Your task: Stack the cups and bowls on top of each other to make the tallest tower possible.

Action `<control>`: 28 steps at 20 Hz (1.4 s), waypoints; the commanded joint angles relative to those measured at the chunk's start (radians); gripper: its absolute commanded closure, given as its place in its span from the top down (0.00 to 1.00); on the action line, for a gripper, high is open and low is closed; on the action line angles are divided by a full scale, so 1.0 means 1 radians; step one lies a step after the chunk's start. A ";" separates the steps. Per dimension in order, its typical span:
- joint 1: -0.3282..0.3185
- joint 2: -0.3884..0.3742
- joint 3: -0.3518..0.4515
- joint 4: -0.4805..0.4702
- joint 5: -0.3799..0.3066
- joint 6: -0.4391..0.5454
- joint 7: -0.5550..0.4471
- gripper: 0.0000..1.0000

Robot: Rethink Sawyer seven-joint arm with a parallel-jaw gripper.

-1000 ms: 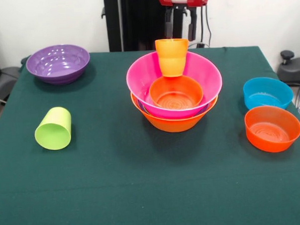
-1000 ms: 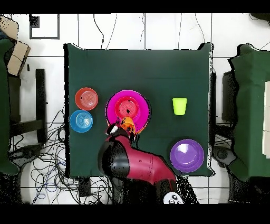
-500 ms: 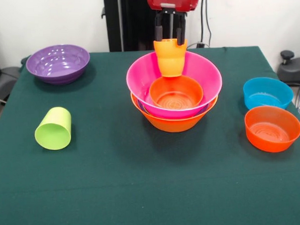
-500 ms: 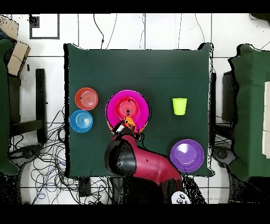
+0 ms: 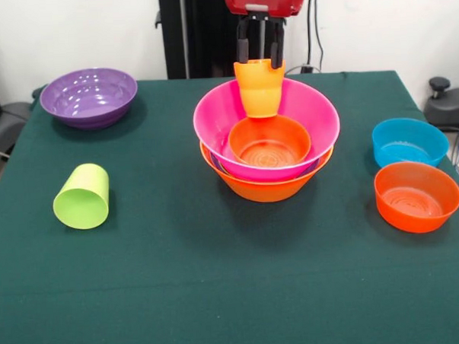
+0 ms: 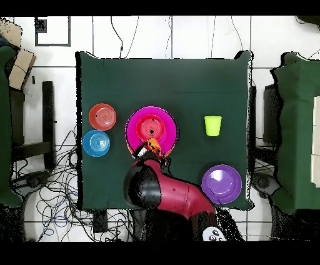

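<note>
The tower stands mid-table: a large yellow-orange bowl [image 5: 265, 189] at the base, a sliver of purple above it, then the pink bowl [image 5: 216, 119] with a small red-orange bowl [image 5: 270, 144] inside. The orange cup [image 5: 261, 91] stands upright against the pink bowl's far inner wall, seen from above as the orange cup [image 6: 152, 148] at the pink bowl's [image 6: 132, 125] rim nearest the arm. My gripper [image 5: 260, 62] hangs at a slight tilt onto the cup's rim. A lime green cup [image 5: 82, 196] lies on its side at the left. A purple bowl [image 5: 89, 96] sits far left.
A blue bowl [image 5: 408, 141] and another red-orange bowl [image 5: 417, 196] sit side by side at the right. In the overhead view my red arm [image 6: 165, 194] reaches in over the table's edge toward the tower. The dark green cloth [image 5: 235, 294] covers the table.
Over the last second my gripper came down and sideways onto the orange cup, which shifted slightly with it. Since half a second ago almost nothing has moved.
</note>
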 commanded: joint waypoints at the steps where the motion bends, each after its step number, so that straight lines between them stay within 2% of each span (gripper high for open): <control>1: 0.020 0.052 0.055 0.007 0.004 0.077 0.123 1.00; 8: 0.025 0.067 0.049 0.005 -0.007 0.021 0.132 1.00; 13: 0.032 0.069 0.044 0.000 -0.007 0.021 0.131 1.00; 14: 0.032 0.069 0.046 0.001 -0.007 0.021 0.131 0.00; 28: 0.039 0.073 0.047 -0.007 0.011 0.048 0.136 0.00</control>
